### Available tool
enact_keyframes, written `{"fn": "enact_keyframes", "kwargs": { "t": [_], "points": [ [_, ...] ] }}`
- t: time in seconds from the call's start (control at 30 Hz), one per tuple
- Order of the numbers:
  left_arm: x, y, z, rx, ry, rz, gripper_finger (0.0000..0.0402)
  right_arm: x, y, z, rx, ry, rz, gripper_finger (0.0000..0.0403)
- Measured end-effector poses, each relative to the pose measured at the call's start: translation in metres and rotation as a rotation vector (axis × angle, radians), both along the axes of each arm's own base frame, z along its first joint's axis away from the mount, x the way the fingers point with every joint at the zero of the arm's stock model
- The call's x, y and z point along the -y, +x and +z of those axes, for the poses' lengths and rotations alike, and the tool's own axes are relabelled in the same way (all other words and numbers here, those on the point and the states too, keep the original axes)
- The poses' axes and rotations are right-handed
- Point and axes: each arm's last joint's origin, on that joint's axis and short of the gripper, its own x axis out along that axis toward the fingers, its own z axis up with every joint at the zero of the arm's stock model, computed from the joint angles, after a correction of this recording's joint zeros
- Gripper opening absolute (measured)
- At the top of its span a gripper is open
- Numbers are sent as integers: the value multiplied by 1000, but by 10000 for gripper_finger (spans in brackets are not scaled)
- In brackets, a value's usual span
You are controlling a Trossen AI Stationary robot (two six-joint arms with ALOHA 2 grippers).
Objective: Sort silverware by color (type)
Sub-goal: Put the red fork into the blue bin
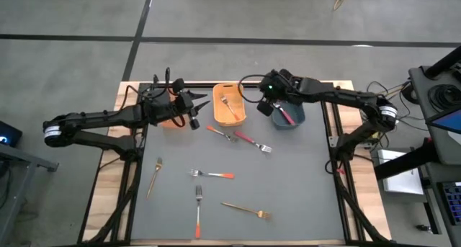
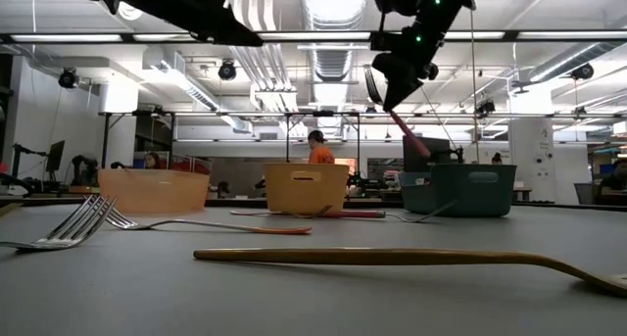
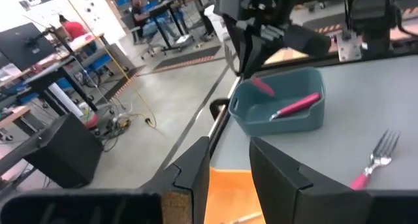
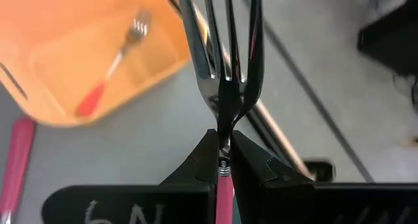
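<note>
Overhead, the right gripper [image 4: 223, 160] — fingers pinched on a pink-handled fork [image 4: 225, 61] — hangs above the blue bin [image 1: 288, 116]. Other forks lie on the grey mat [image 1: 302, 196]. Left gripper [image 3: 230, 168] — parted, empty, by the orange bin [image 1: 229, 106]. No writing reads clearly.

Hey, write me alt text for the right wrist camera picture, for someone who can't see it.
The right pincer is shut on the neck of a pink-handled fork, its silver tines pointing up toward the camera. Behind it, an orange bin on the grey table holds an orange-handled fork. A second pink handle lies on the table beside the bin.
</note>
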Motion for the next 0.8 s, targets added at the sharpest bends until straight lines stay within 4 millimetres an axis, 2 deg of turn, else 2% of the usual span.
{"fn": "enact_keyframes", "kwargs": {
  "t": [0.33,0.57,0.8],
  "points": [
    [-3,-3,-4,-62,17,106,91,8,3,0,-248,194,-68,13],
    [-6,-4,-3,-90,89,114,91,27,-4,-18,-294,470,-139,13],
    [-9,-5,-4,-101,94,158,91,48,-20,-36,-374,639,-278,13]
  ]
}}
